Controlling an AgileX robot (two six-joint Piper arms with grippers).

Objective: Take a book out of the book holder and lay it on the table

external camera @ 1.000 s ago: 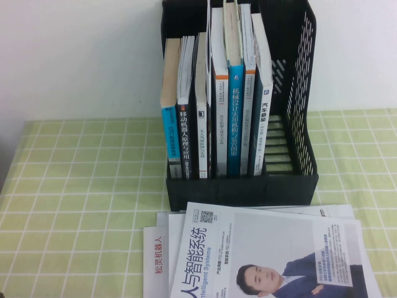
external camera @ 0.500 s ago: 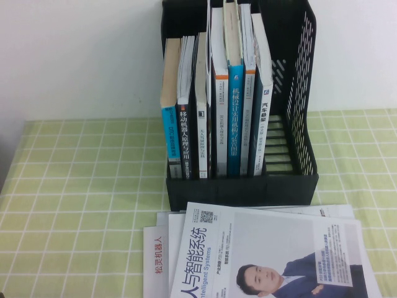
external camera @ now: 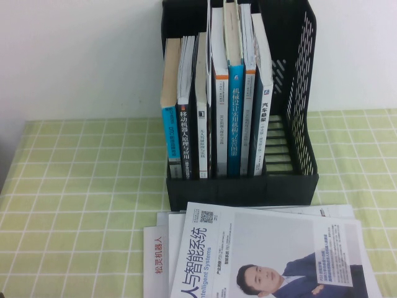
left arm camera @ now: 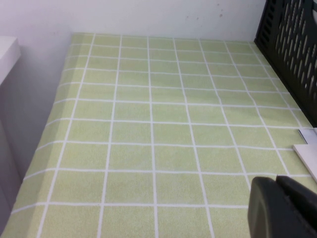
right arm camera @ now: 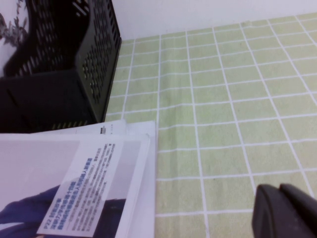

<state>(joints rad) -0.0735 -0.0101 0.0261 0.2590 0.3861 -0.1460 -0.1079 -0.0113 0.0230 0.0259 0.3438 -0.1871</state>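
Both end effectors sit low at the near edge of the table, outside the high view. Only a dark tip of the left end effector [left arm camera: 285,208] shows in its wrist view, over bare green cloth near the left side; its two black fingers lie pressed together with no gap. Likewise the right end effector [right arm camera: 287,210] shows as a dark tip over the cloth near the right side, fingers together, gripping nothing.

Well apart from both, the book [external camera: 265,118] stands upright in the book holder [external camera: 298,68], which rests toward the far edge of the table [external camera: 74,186], against the white wall. It is the rightmost volume in the row, white spine facing out, touching the grey-spined book on its left, with an open slot between it and the holder's perforated right wall.

Seven upright books fill the holder, counted along the row; one of them is the bright blue-spined book [external camera: 234,118], two places left of the white one. One holder stands on the table. In front of it, at the near edge, lies a magazine [external camera: 267,254] with a man in a blue suit, on top of at least two other sheets or booklets.
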